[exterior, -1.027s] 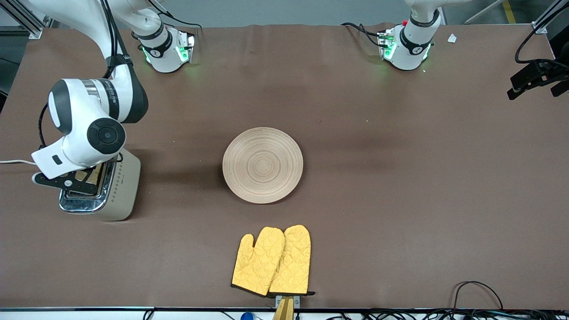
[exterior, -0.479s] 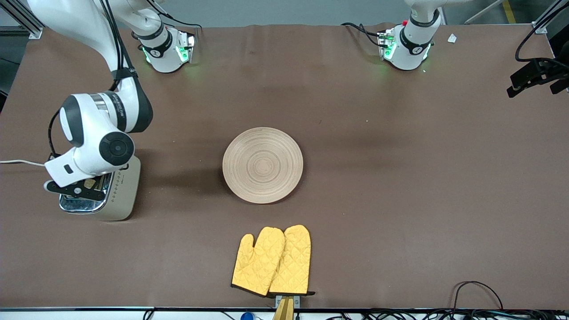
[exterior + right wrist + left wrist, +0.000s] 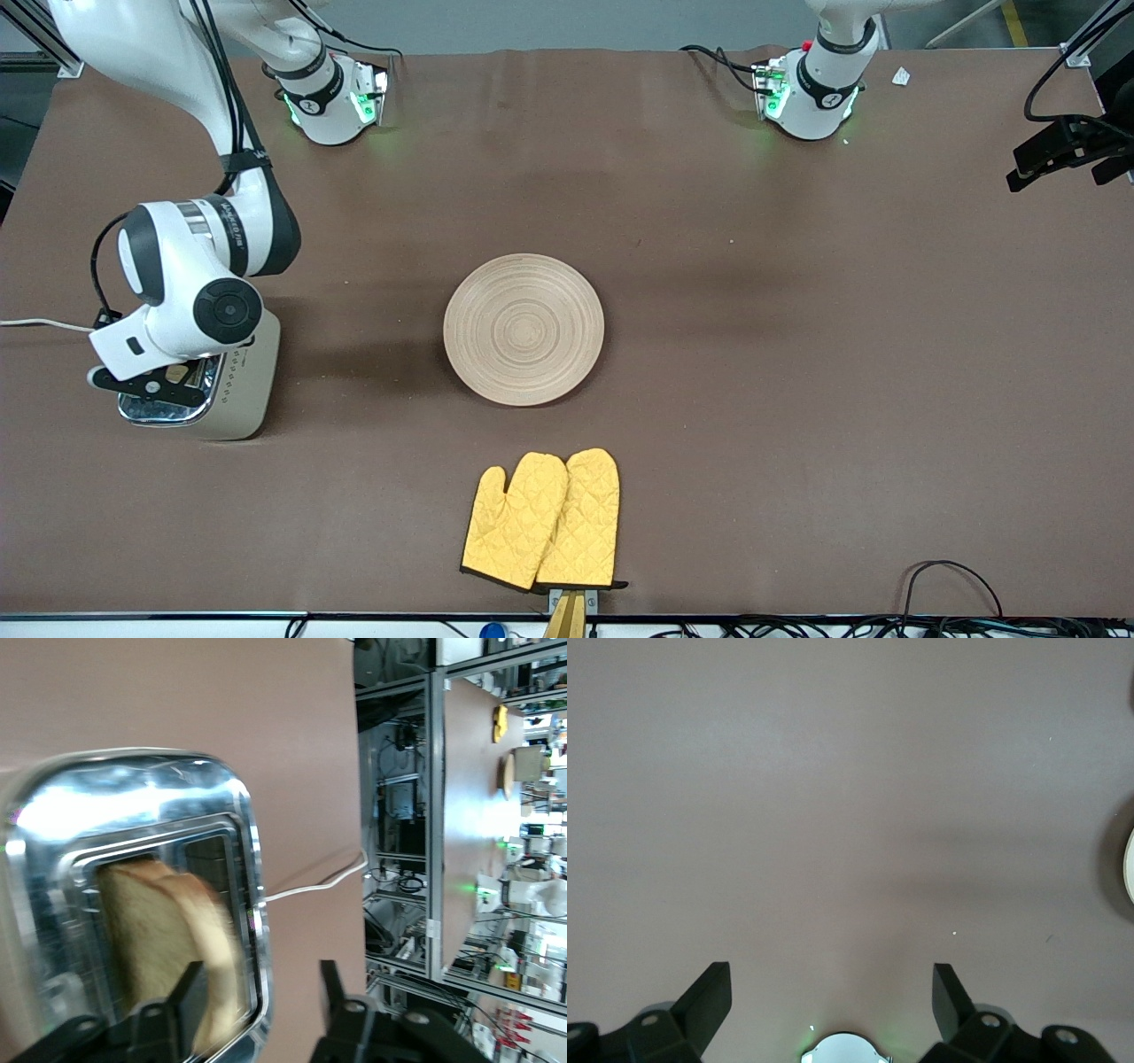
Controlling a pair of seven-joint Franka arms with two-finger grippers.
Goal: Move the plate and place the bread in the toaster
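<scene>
The right gripper [image 3: 168, 379] hangs over the toaster [image 3: 237, 390], fingers apart, with the bread [image 3: 168, 943] standing in a slot. The plate [image 3: 524, 330] lies mid-bench; the left gripper [image 3: 833, 1001] waits, spread open over bare bench.

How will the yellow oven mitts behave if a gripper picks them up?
The yellow oven mitts look quilted and soft, so they would probably flop and fold. They overlap, so one may slide off the other. They likely weigh little.
</scene>
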